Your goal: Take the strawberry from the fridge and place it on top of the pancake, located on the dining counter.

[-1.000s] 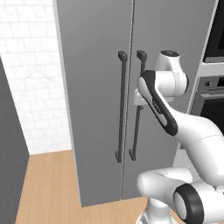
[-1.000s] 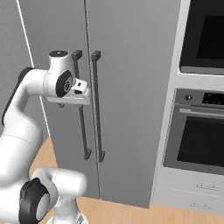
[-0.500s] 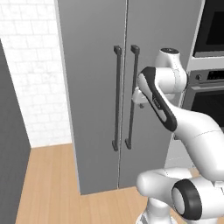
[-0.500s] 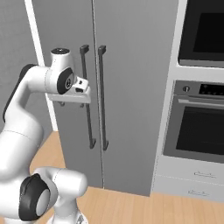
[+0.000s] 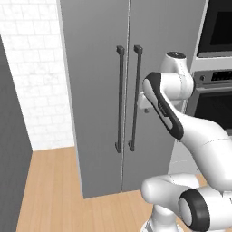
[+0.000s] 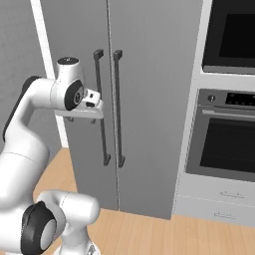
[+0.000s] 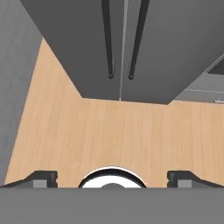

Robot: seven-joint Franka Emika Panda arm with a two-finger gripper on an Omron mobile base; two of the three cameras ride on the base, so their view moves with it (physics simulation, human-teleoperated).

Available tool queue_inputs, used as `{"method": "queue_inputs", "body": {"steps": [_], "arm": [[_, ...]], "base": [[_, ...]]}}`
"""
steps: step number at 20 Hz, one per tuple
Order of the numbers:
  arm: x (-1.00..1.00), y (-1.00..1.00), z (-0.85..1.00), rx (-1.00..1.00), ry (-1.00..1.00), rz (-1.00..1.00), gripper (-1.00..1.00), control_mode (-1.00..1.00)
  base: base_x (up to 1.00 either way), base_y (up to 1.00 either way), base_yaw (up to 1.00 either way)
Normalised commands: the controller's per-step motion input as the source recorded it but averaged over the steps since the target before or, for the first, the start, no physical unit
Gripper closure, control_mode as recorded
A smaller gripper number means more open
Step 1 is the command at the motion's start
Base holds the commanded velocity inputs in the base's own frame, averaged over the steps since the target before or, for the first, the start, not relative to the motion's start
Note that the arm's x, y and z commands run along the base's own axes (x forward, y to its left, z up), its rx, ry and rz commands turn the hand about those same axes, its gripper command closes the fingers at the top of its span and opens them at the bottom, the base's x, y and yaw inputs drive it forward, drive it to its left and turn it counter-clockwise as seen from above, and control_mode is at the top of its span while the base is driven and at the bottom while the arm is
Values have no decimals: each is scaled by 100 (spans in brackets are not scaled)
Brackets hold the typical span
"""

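Note:
The fridge (image 5: 95,90) is a tall grey cabinet with both doors closed and two dark vertical bar handles (image 5: 120,99) side by side at the middle seam. My gripper (image 6: 81,119) hangs in front of the left door at handle height, pointing down at the floor, apart from the handles (image 6: 99,109). In the hand view its fingertips (image 7: 43,177) stand wide apart, so the gripper (image 7: 113,178) is open and holds nothing, with the lower ends of the handles (image 7: 107,39) above them. The strawberry is hidden; the pancake and the dining counter are out of view.
A built-in oven stack (image 6: 229,129) with a white drawer below stands right of the fridge. A white tiled wall (image 5: 31,81) and a dark grey panel (image 5: 11,149) lie to its left. Light wooden floor (image 7: 118,131) runs in front.
The whole picture has shifted a little in both base views, so the base has moved before the fridge. The arm keeps its pose and the jaws stay open.

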Motion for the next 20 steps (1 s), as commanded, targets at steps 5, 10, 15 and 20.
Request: {"method": "queue_inputs", "body": {"steps": [5,10,15,20], "arm": [[39,-10,-1,10,-61,9,-100,-100],[65,2,4,1,-30,-3,-100,-100],[73,-2,0,0,-1,-5,-100,-100],[54,-21,-4,0,2,-1,-100,-100]], "base": [[0,0,0],[0,0,0],[0,0,0],[0,0,0]]}}
